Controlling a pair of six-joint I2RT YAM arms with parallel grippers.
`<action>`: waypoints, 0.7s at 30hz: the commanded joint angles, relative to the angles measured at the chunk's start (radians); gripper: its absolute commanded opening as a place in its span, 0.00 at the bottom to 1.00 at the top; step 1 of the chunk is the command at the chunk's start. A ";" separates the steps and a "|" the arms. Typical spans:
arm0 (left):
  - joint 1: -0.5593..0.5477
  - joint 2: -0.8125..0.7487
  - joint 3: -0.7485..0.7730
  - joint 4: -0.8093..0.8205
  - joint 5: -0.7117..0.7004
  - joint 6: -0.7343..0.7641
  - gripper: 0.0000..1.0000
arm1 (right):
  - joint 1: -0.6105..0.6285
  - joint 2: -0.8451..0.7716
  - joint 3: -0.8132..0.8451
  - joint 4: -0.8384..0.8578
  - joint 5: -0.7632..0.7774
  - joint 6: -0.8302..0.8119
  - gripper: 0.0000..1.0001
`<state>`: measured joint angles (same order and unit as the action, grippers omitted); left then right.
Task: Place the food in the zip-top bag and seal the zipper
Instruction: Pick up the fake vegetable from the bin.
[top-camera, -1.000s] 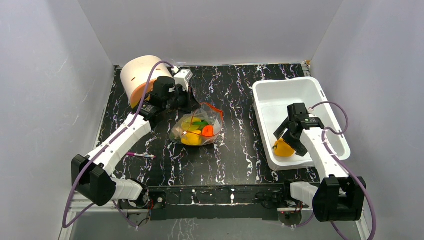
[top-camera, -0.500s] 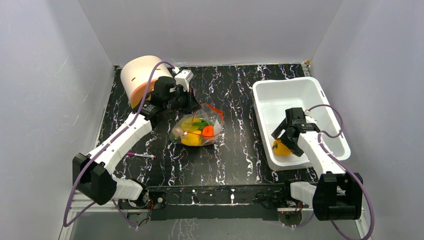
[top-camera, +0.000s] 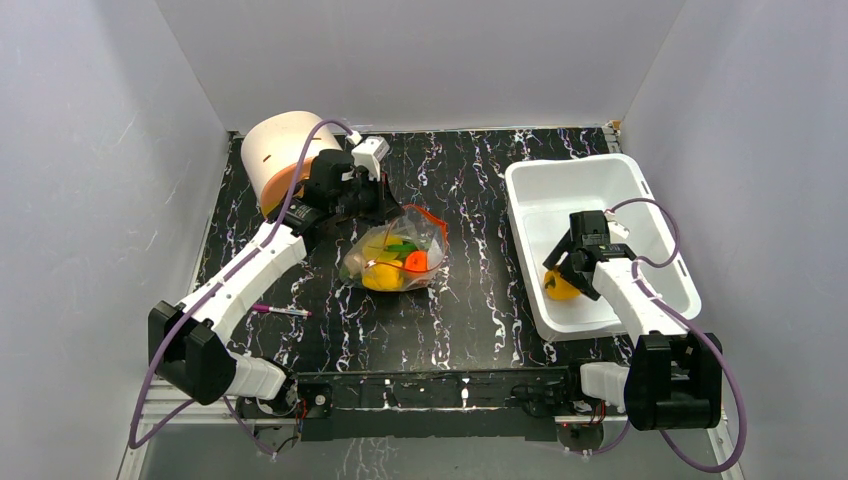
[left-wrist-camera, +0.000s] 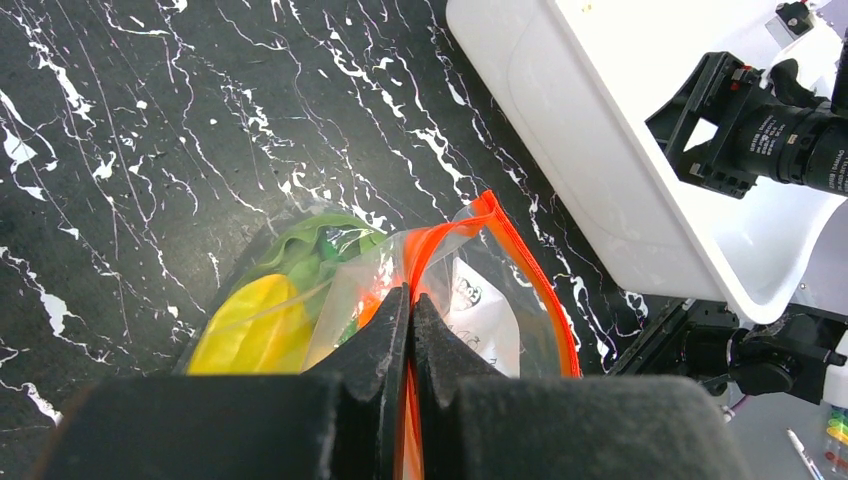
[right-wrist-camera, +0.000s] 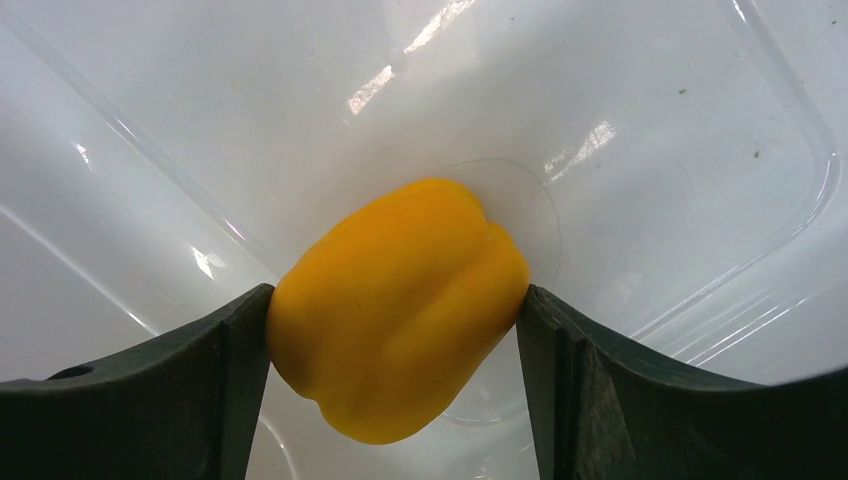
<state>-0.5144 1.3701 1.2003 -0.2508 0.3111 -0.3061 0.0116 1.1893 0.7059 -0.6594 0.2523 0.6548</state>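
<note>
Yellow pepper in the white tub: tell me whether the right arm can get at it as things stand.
Very likely yes. The right gripper is down inside the white tub, its fingers pressed against both sides of the yellow pepper, with nothing between.

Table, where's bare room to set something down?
Bare marble lies between the zip-top bag and the white tub, and in front of the bag, right of the pen. Back left is crowded: cream cylinder, left gripper pinching the bag. The right gripper grips the yellow pepper in the tub.
</note>
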 joint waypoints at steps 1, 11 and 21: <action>-0.003 -0.006 0.029 -0.010 -0.019 0.008 0.00 | -0.005 -0.014 0.007 0.048 0.014 -0.022 0.58; -0.003 -0.010 0.028 0.030 -0.051 -0.014 0.00 | -0.004 -0.029 0.074 0.019 0.034 -0.075 0.53; -0.002 -0.006 0.049 0.032 -0.027 -0.039 0.00 | -0.004 -0.082 0.181 -0.069 0.094 -0.110 0.53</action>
<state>-0.5144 1.3701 1.2026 -0.2352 0.2634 -0.3321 0.0116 1.1564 0.8089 -0.7082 0.2955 0.5724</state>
